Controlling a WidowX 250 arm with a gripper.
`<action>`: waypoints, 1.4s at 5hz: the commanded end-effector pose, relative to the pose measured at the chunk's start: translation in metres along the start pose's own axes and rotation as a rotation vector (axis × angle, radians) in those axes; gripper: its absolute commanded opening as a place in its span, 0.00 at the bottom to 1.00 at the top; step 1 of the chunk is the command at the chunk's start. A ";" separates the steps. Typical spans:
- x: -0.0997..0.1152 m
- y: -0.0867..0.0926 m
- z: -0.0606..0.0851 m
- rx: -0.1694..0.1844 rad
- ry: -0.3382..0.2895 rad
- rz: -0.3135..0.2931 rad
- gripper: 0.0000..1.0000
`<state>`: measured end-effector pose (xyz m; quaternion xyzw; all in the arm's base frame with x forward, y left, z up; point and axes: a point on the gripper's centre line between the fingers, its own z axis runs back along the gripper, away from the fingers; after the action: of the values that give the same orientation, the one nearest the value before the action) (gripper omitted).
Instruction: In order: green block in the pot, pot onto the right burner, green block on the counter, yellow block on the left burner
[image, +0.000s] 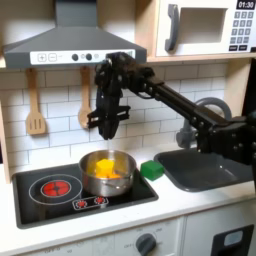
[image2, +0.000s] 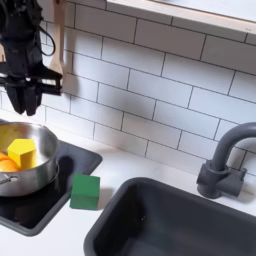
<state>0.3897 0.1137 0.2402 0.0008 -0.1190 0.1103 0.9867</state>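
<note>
a toy kitchen seen from two cameras. the black robot arm (image: 185, 105) reaches in from the first exterior view's right, and its tool (image: 106, 128) hangs in the air above the pot (image: 108, 172), not touching it. in the second exterior view the tool (image2: 27, 103) sits at the upper left, over the pot (image2: 25, 170). its fingers point down with nothing between them; they are nearly closed.

the silver pot rests on the black cooktop (image: 60, 200), on the burner nearer the sink. inside it, in the second exterior view, the yellow block (image2: 22, 152) lies against something orange in the pot.

the green block (image: 151, 169) sits on the pale table (image: 190, 200), just beside the cooktop's edge, between the pot and the dark grey sink (image: 205, 168). in the second exterior view the green block (image2: 85, 190) stands apart from the pot, near the sink's rim (image2: 150, 192).

a red-ringed burner (image: 55, 187) lies bare at the first exterior view's left of the pot. a grey faucet (image2: 225, 160) stands behind the sink against white wall tiles.
</note>
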 end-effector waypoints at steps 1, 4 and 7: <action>-0.009 0.002 -0.007 -0.010 0.054 0.020 1.00; -0.018 0.009 -0.032 -0.005 0.085 -0.048 1.00; -0.028 0.003 -0.067 -0.008 0.136 -0.076 1.00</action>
<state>0.3778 0.1162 0.1738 -0.0045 -0.0602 0.0791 0.9950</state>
